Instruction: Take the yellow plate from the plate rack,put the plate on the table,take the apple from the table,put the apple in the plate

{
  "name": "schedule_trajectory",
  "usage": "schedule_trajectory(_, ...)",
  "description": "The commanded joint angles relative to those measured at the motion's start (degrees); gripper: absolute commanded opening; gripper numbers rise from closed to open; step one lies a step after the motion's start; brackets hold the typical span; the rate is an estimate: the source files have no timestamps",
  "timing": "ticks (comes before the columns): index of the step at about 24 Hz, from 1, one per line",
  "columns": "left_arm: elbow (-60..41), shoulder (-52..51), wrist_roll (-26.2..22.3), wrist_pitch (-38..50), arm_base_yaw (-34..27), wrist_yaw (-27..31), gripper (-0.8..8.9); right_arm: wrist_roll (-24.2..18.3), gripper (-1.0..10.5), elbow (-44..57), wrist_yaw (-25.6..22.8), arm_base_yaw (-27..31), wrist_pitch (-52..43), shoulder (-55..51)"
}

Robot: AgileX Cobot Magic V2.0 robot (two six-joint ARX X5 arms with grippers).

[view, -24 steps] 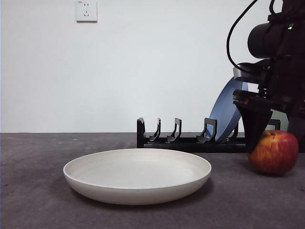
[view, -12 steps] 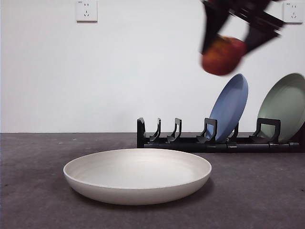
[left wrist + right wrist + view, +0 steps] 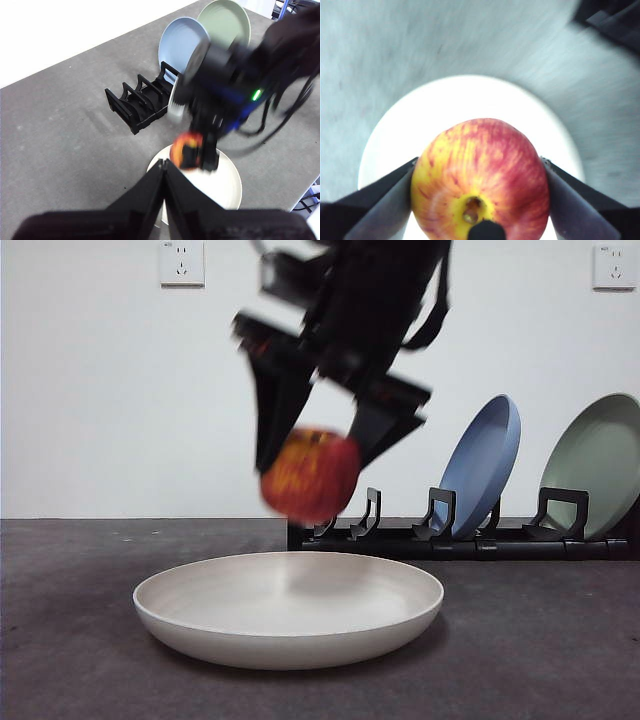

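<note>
apple (image 3: pixel 310 476): held in the air by the right pincer (image 3: pixel 480 195), directly over the yellow plate (image 3: pixel 288 608), not touching it. Motion-blurred in front view.
right pincer: jaws clamped on apple's two sides, one each side at about its widest part; stem dimple faces the wrist cam.
left pincer (image 3: pixel 164 172): jaws pressed together, nothing between them; hangs well back from the plate, waiting.
yellow plate: flat on the table (image 3: pixel 70 640), upright, nothing in it, in front of the plate rack (image 3: pixel 460 535).
rack: front slots bare; blue plate (image 3: pixel 483 465) and pale green plate (image 3: pixel 598 462) lean in the far slots.
apple handling (judgement): firm, rigid, mod. weight, smooth waxy skin, so prob. a bit slippery and round enough to roll or twist in a 2-jaw hold. Grip across widest part looks right. Bruises if dropped; let go low over the plate centre.
plate handling (judgement): stiff, light, shallow; could skid if apple lands near the rim.
right wrist view only: jaw contact on both flanks, dimple, plate centred behind the apple.
front view only: air gap between apple and plate; height can't be read from the wrist cam.
left wrist view only: whole layout from above: apple over plate's rack-side part, rack beyond; blurred, so exact offset unclear.
</note>
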State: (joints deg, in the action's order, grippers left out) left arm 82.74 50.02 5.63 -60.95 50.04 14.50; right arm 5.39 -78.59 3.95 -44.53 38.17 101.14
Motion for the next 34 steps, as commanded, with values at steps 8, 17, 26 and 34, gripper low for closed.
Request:
schedule_trajectory(8, -0.07, -0.15, 0.2, -1.38, -0.09, 0.09, -0.08, 0.46, -0.1, 0.11, -3.69, -3.85, 1.75, 7.87)
schedule_trajectory(17, -0.07, -0.15, 0.24, -1.36, -0.09, 0.07, -0.08, 0.48, 0.0, 0.11, -3.52, -3.89, 2.97, 7.89)
schedule_trajectory(26, -0.07, -0.15, 0.24, -1.62, -0.09, -0.13, -0.08, 0.48, 3.7, 0.11, -1.97, -3.87, 2.64, 8.5)
schedule_trajectory(34, -0.07, -0.15, 0.22, -1.75, -0.09, -0.11, -0.08, 1.05, 5.4, 0.11, -2.05, -3.87, 2.54, 8.46)
